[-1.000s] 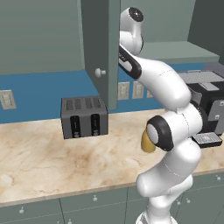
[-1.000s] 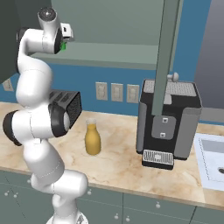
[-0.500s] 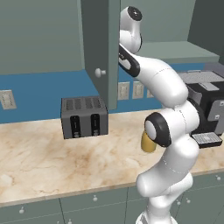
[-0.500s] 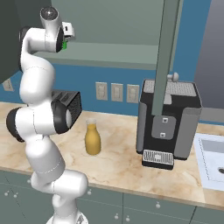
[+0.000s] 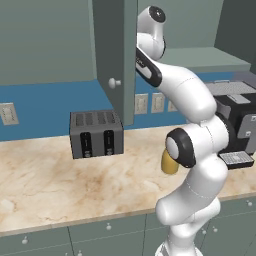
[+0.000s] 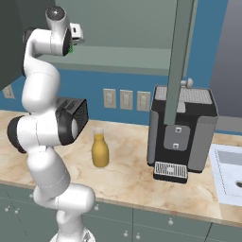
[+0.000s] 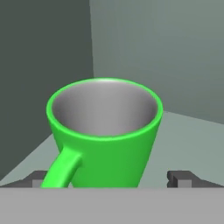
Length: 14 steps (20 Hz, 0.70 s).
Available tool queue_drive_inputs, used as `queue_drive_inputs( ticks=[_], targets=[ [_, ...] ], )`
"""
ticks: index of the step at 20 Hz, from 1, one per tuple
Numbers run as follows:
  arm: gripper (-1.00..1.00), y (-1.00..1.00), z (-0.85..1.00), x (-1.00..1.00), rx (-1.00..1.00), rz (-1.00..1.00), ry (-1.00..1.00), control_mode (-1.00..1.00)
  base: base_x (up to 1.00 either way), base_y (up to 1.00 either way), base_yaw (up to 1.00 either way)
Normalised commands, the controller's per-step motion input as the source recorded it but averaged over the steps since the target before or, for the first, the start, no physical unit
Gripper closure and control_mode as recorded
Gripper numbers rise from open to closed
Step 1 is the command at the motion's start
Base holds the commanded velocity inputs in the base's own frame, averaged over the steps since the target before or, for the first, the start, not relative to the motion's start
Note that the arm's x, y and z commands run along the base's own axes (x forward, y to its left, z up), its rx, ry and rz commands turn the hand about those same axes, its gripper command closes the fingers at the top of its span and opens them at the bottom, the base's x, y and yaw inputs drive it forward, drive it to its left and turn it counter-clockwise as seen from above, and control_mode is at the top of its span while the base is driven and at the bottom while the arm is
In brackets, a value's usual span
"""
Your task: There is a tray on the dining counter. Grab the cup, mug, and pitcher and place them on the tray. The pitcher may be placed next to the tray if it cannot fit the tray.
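A bright green mug [image 7: 105, 135] stands on a grey-green shelf inside an upper cabinet, its handle turned toward the lower left of the hand view. My gripper [image 7: 109, 179] is open, with one dark fingertip on each side of the mug's base and not touching it. In the right base view the hand [image 6: 74, 34] is raised high into the cabinet. The amber pitcher [image 6: 99, 150] stands upright on the marble-patterned kitchen counter [image 6: 127, 177], partly hidden behind my arm in the left base view [image 5: 169, 164]. The tray, the cup and the dining counter are out of view.
An open cabinet door [image 5: 117, 60] hangs beside my arm. A dark toaster [image 5: 96, 134] sits at the back of the counter. To the right of the pitcher is a black coffee machine [image 6: 182, 137], and a sink [image 6: 228, 172] lies at the far right.
The arm's elbow has shifted slightly while the hand stays up in the cabinet. The jaws have stayed wide.
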Motion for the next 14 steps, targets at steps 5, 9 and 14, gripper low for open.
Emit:
queue_drive_inputs(
  ticks=[5, 9, 14],
  targets=[
    [-1.00, -0.28, 0.00, 0.00, 0.00, 0.00, 0.00, -1.00, 0.00, 0.00, 0.00],
    [-1.00, -0.15, 0.00, 0.00, 0.00, 0.00, 0.00, -1.00, 0.00, 0.00, 0.00],
    [-1.00, -0.02, -0.04, 0.00, 0.00, 0.00, 0.00, -1.00, 0.00, 0.00, 0.00]
  ],
)
